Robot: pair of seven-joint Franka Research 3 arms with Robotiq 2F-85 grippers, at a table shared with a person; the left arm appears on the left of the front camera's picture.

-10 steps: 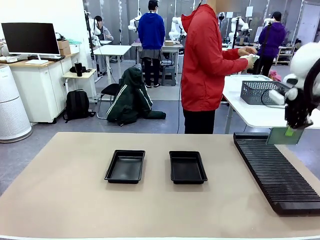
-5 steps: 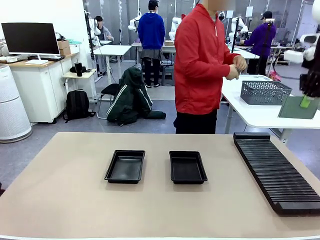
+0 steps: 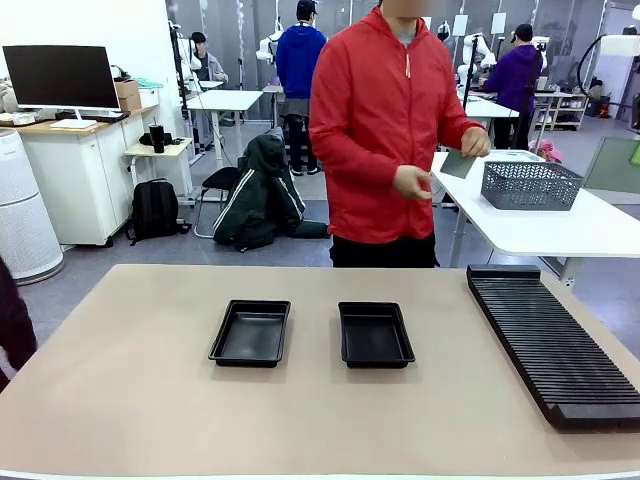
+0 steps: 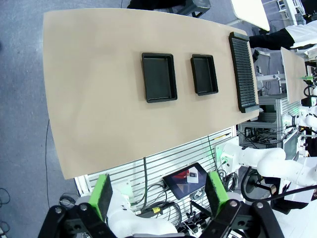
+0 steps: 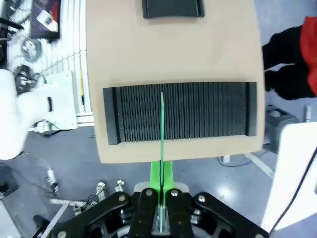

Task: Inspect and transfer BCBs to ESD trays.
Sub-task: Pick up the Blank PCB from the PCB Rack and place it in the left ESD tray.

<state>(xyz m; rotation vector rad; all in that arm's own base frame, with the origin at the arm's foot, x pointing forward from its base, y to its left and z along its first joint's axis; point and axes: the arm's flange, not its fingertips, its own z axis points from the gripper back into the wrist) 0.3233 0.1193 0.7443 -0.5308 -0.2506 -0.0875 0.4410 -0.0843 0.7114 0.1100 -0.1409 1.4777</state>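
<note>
Two black ESD trays (image 3: 250,333) sit side by side at the centre of the front frame on the tan surface (image 3: 120,400). At the bottom centre of your right wrist frame, the right claw (image 5: 161,174) is clamped tight on a green BCB (image 5: 161,124), seen edge-on against the ribbed black rack (image 5: 208,111). Your left claw (image 4: 159,196) stands wide apart, gripping nothing. In the upper right of the front frame, a person's hand (image 3: 474,143) holds a flat card beside the grey mesh basket (image 3: 530,185).

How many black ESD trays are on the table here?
2. The left tray and the right tray lie side by side, apart, on the table, both empty. None seems hidden.
</note>
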